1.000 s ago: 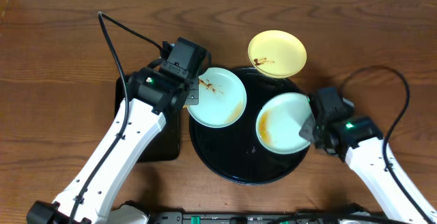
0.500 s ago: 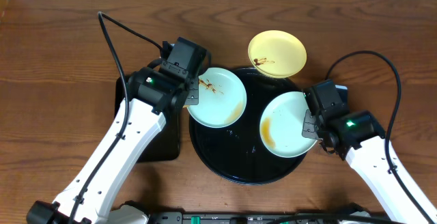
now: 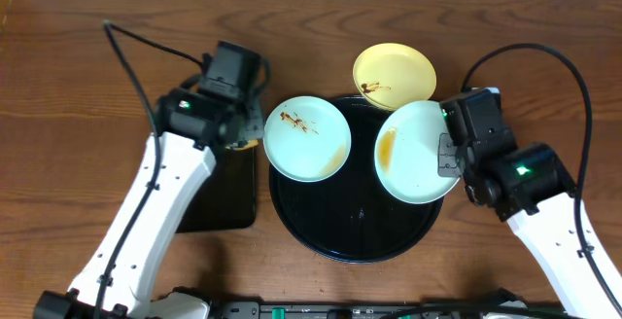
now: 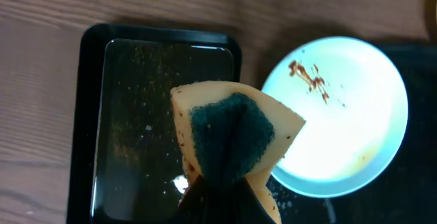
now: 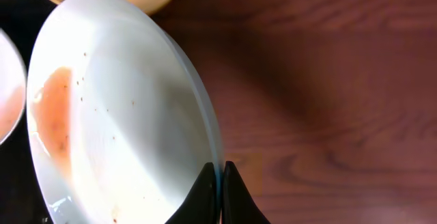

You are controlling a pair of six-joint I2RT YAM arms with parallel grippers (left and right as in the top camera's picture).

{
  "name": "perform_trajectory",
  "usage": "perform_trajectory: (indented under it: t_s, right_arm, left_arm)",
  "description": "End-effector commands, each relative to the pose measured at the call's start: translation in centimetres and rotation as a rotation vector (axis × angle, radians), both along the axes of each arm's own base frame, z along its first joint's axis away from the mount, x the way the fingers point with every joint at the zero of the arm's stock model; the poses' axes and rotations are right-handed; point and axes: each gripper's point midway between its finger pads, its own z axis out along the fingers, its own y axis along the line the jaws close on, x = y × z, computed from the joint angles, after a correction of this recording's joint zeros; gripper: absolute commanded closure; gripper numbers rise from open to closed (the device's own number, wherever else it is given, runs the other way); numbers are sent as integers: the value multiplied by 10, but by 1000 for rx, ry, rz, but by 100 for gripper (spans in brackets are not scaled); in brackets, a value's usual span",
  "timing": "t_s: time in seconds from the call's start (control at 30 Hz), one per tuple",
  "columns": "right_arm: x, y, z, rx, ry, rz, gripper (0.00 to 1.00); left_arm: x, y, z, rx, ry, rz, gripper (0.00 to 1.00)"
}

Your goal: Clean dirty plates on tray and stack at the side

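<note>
- Step in hand: one mint plate (image 5: 116, 108) is gripped and held up; no sponge contact is seen.
- Right tool (image 5: 220, 190) is clamped tight on that plate's rim. The plate is held tilted above the tray's (image 3: 340, 227) right side, with its orange smear exposed.
- Left tool (image 4: 225, 200) is closed on a sponge (image 4: 232, 138), green pad outward. It is held just off the tray's left rim, above a small rectangular tray (image 4: 136, 101).
- Second mint plate (image 3: 308, 137) is lying flat on the tray's left part, overhanging the rim. Brown specks and an orange smear are seen on it.
- Yellow plate (image 3: 394, 76) is set at the tray's far edge, partly off it onto the surface, with a brown mark inside.
- Nothing is stacked beside the tray; the task is judged to be at an early stage.
- The next move is judged to call for the tilted plate to be lowered onto the tray and let go, with the sponge moved away to the left.
</note>
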Motion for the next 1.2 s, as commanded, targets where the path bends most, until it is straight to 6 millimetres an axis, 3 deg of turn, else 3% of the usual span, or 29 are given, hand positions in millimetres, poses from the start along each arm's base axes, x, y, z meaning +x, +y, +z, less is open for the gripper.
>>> perform_trajectory:
  t_s: [0.0,0.3,0.47,0.7,0.83,0.97,1.03,1.07,1.17]
  right_arm:
    - [2,10,25,-52,-33,130,98]
    - [-5,39,31,-117,-26,339,98]
    - [0,29,28,-212,-17,315,99]
    - [10,11,5,-373,79,226,98]
    - [11,27,-17,-302,147,232,99]
    - [2,44,-31,-94,177,101,96]
    - [-4,40,-34,-31,192,-1,23]
    - [-8,34,-35,-19,205,-62,1]
    - [-26,9,-39,-2,273,-233,1]
  left_arm:
    - [6,1,6,-126,-2,-7,93]
    - [14,-2,13,-383,1,-58,93]
    - [15,8,13,-386,-2,-31,93]
    - [14,9,9,-385,5,-28,93]
    - [14,9,9,-384,5,-30,93]
    - [14,9,9,-382,5,-33,93]
    - [14,9,9,-376,4,-47,93]
    - [14,10,9,-375,3,-48,93]
    - [14,9,9,-374,3,-50,93]
